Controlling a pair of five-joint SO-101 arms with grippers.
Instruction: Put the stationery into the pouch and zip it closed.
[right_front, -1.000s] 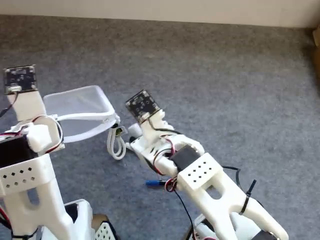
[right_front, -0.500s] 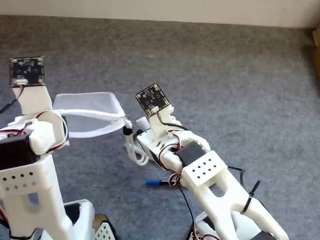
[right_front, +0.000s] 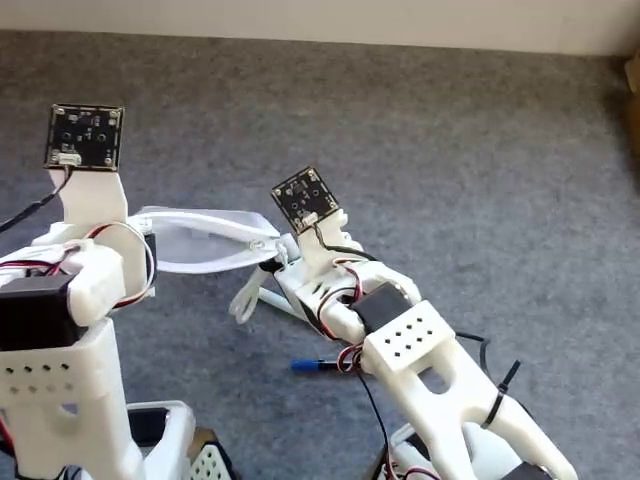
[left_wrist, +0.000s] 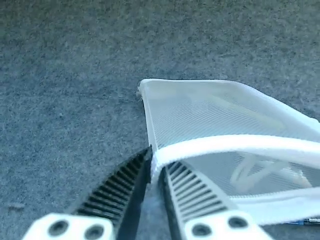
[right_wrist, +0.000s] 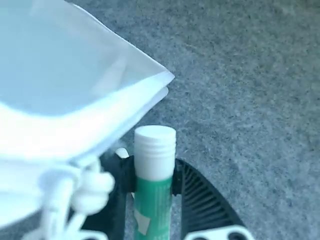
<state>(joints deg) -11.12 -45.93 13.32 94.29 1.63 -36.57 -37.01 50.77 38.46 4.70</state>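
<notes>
The surface under both arms is a grey carpet (right_front: 480, 150), short and felt-like with a fine fuzzy grain, and along its far edge I see a pale plain strip of wall (right_front: 300, 18). Between the two arms is the pouch (right_front: 200, 240), a flat bag of white half-transparent mesh with a thicker white band along its mouth. In my left wrist view the mesh shows fine parallel lines and one sharp corner of the pouch (left_wrist: 210, 110) stands out over the carpet. I cannot tell if the bottom of the bag touches the floor. The left gripper (left_wrist: 155, 161) is clenched on this white band, which is pinched thin between its black ribbed fingers (left_wrist: 120, 182). The right gripper (right_wrist: 152, 160) is closed around a glue stick (right_wrist: 154, 200), a round tube with a green body and a white cap with small ridges. The cap sits just beside the mouth of the pouch (right_wrist: 60, 65), and I cannot tell whether they touch. A white cord (right_wrist: 90, 182) with a knot hangs from the pouch next to this gripper, and from above the cord (right_front: 243, 300) makes a loose loop over the carpet. A small blue pen (right_front: 315, 366) lies flat on the carpet close to the right arm, apart from the pouch, with one end hidden under the arm's white plastic body.
</notes>
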